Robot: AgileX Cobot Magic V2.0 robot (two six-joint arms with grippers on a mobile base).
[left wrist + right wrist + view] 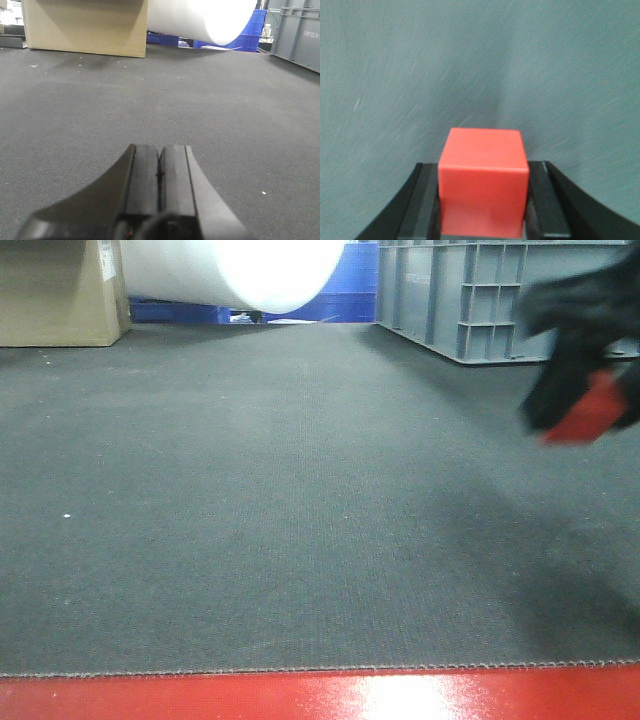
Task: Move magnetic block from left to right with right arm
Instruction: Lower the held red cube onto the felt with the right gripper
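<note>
Red magnetic block (483, 182) is pinched between the right gripper (483, 200) fingers, airborne over the mat (300, 520) on the right side, left gripper (159, 182) pressed together and idle; mid-carry, next: lower and release.

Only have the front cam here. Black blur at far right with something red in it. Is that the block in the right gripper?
Observer: Yes. Right wrist view shows the red cube clamped between the right gripper fingers.
Operator: Is it off the mat?
Observer: Front view shows the cube above the mat; wrist view blurs the mat behind it.
Operator: Left gripper?
Observer: Left gripper is shut, empty, well above the mat.
</note>
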